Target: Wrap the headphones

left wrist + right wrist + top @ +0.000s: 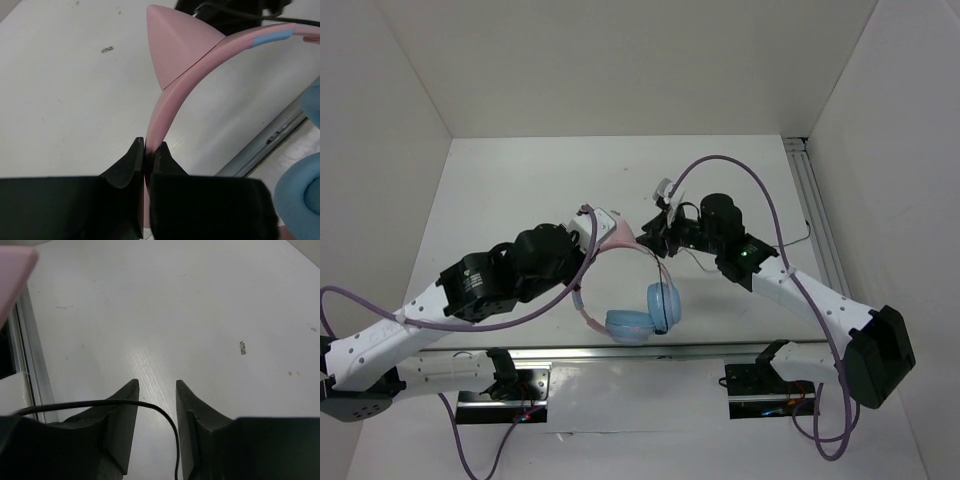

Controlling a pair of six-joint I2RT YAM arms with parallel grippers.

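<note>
Headphones (620, 238) held up off the table (520, 190), between the two arms and near the table's middle. Left gripper (149, 149) fingers pressed together on the pink headband (170, 100), a little way along from one cat ear (175, 45). Blue ear cups (661, 305) hanging toward the arm bases. Right gripper (157, 385) fingers apart, clamping nothing; thin black cord (125, 402) draped across one finger and dropping through the gap.

White table (520, 180), plain white walls (620, 60)
</note>
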